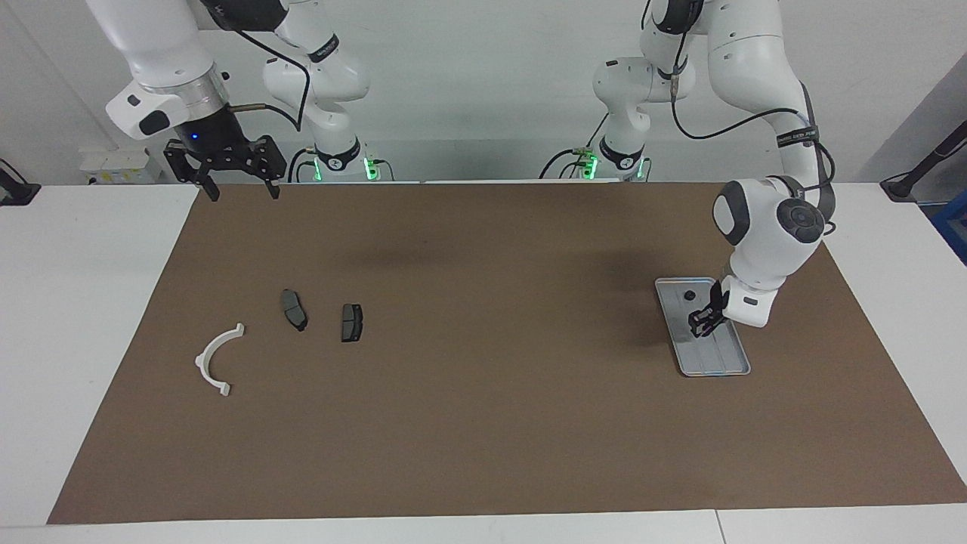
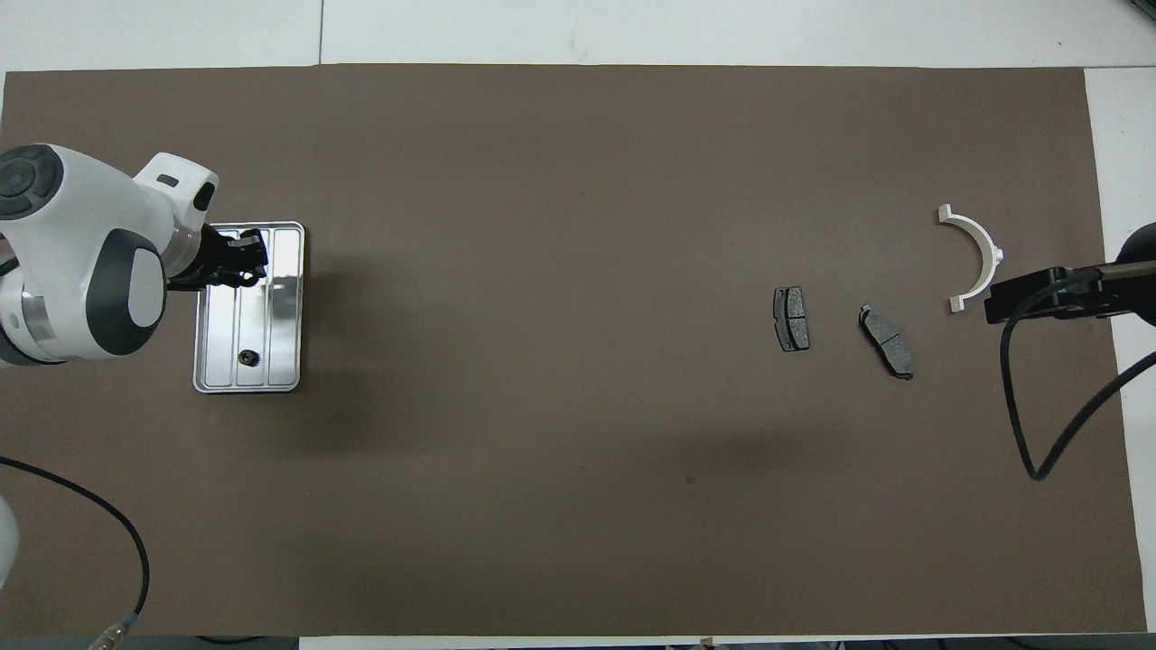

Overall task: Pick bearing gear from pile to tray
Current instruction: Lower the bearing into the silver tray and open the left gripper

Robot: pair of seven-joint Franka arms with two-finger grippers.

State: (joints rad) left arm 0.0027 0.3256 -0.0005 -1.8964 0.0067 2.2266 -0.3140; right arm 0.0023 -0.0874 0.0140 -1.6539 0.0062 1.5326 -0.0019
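Observation:
The silver tray point(image 1: 710, 372) point(image 2: 248, 388) lies at the left arm's end of the brown mat. One small black bearing gear point(image 1: 689, 295) point(image 2: 246, 358) rests in it, at the end nearer the robots. My left gripper point(image 1: 702, 321) point(image 2: 238, 265) hangs low over the tray with its fingertips a little apart. Whether something tiny sits between them I cannot make out. The pile lies toward the right arm's end: a white arc piece point(image 1: 217, 359) point(image 2: 980, 253) and two dark pads point(image 1: 294, 309) point(image 2: 886, 341). My right gripper point(image 1: 244, 195) point(image 2: 1030, 296) waits open, high above the mat's edge, holding nothing.
The second dark pad point(image 1: 351, 322) point(image 2: 791, 318) lies beside the first, toward the mat's middle. The brown mat point(image 1: 483, 423) covers most of the white table. A black cable point(image 2: 1020, 397) hangs from the right arm near the arc piece.

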